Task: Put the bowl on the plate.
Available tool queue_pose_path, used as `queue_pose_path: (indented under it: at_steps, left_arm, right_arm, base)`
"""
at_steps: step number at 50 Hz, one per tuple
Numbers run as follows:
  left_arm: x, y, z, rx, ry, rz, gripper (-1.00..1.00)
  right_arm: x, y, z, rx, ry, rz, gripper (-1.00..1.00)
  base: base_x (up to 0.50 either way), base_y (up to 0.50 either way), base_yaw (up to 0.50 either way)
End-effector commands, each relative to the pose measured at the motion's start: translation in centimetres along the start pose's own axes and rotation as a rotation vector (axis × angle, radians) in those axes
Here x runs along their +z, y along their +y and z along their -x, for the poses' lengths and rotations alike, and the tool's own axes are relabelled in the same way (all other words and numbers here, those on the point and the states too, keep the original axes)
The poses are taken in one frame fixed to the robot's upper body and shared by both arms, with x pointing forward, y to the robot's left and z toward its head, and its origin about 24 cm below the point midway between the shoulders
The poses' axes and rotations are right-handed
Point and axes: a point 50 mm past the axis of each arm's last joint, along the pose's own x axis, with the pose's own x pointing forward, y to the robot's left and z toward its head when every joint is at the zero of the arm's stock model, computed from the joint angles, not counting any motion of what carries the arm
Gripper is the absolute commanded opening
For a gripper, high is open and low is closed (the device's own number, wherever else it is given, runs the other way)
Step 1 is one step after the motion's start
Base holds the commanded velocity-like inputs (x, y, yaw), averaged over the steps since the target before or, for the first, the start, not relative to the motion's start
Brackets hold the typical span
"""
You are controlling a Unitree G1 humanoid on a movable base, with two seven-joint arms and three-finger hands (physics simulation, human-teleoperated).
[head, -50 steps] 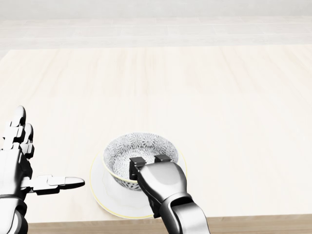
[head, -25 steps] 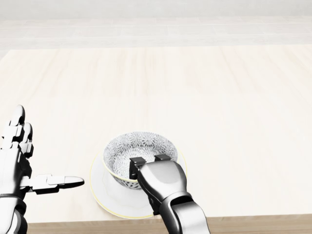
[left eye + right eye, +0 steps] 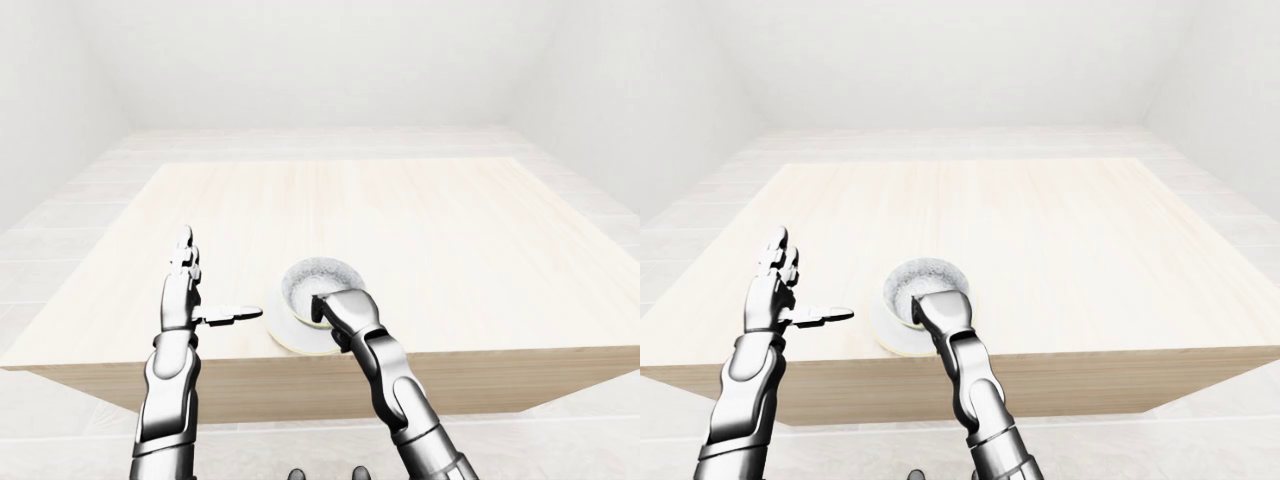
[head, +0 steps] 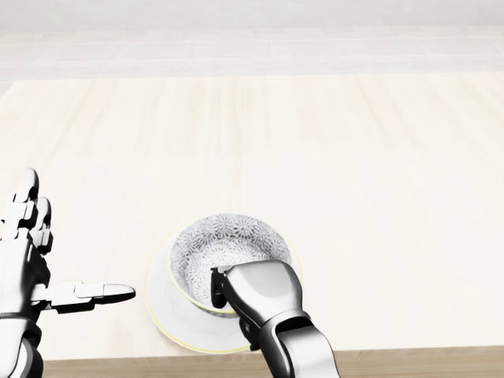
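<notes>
The patterned bowl (image 4: pixel 224 246) stands inside the white plate (image 4: pixel 160 303), low in the head view near the table's bottom edge, and looks tipped a little toward me. My right hand (image 4: pixel 230 288) covers the bowl's nearest rim and is shut on it; one dark finger shows at the rim and the other fingertips are hidden under the hand. Left of the plate, my left hand (image 4: pixel 59 264) is held open and apart from it, fingers upright and thumb pointing at the plate.
The pale wooden table (image 4: pixel 354 157) stretches far toward the top and both sides of the head view. Its bottom edge (image 3: pixel 500 352) runs just below the plate. White floor and walls surround it.
The right hand has slid slightly down the view, and its two fingertips no longer show inside the bowl. The bowl's opening looks rounder. The left hand has not moved.
</notes>
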Motion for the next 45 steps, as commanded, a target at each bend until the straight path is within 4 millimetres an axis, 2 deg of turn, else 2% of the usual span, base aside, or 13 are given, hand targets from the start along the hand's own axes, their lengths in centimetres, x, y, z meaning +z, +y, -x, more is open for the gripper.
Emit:
queue_pose_path:
  at_steps: [1,10,11,12,13,14,16,21,24,25,26,39,45]
  left_arm:
    - [0.2,0.0,0.0,-0.001,-0.002,0.002,1.0]
    - [0.0,-0.1,-0.1,-0.001,0.0,0.001,1.0]
    - [-0.1,-0.1,-0.1,-0.001,0.0,0.0,1.0]
    - [-0.1,-0.1,-0.1,-0.002,0.001,-0.001,1.0]
    - [-0.1,-0.1,-0.1,-0.002,0.001,0.0,1.0]
    - [-0.1,-0.1,-0.1,-0.002,0.001,0.0,1.0]
    - [-0.1,-0.1,-0.1,-0.003,0.001,0.001,1.0]
    - [-0.2,-0.1,-0.1,-0.002,0.002,-0.002,1.0]
    - [-0.2,-0.1,-0.1,-0.002,0.003,0.0,1.0]
    - [-0.2,-0.1,-0.1,-0.002,0.003,0.0,1.0]
    - [-0.3,-0.1,-0.1,-0.001,0.003,-0.002,1.0]
    - [-0.3,-0.1,-0.1,0.0,0.004,-0.002,1.0]
    - [-0.2,-0.1,-0.1,-0.001,0.004,-0.002,1.0]
  right_arm:
    - [0.0,-0.2,0.0,-0.016,-0.001,-0.008,-0.39]
    - [0.0,-0.3,0.0,-0.017,-0.001,-0.008,-0.33]
    - [0.0,-0.3,0.0,-0.018,-0.002,-0.01,-0.27]
    - [0.0,-0.3,0.0,-0.019,-0.002,-0.014,-0.07]
    - [0.0,-0.3,0.0,-0.02,-0.003,-0.017,0.04]
    - [0.0,-0.3,0.0,-0.02,-0.003,-0.017,0.04]
    - [0.0,-0.2,0.0,-0.019,-0.003,-0.018,0.27]
    - [0.0,-0.4,0.0,-0.022,-0.005,-0.018,0.68]
    - [0.1,-0.5,0.1,-0.031,-0.01,-0.022,0.88]
    - [0.1,-0.5,0.1,-0.031,-0.01,-0.022,0.88]
    - [0.2,-0.6,0.2,-0.035,-0.013,-0.026,1.0]
    - [0.2,-1.4,0.4,-0.058,-0.018,-0.034,1.0]
    - [1.0,-4.3,1.5,-0.155,-0.069,-0.098,1.0]
  base:
    - [0.0,0.0,0.0]
    - [0.0,0.0,0.0]
    - [0.0,0.0,0.0]
    - [0.0,0.0,0.0]
    - [0.0,0.0,0.0]
    - [0.0,0.0,0.0]
    - [0.0,0.0,0.0]
    - [0.0,0.0,0.0]
    - [0.0,0.0,0.0]
    - [0.0,0.0,0.0]
    - [0.0,0.0,0.0]
    - [0.0,0.0,0.0]
    - [0.0,0.0,0.0]
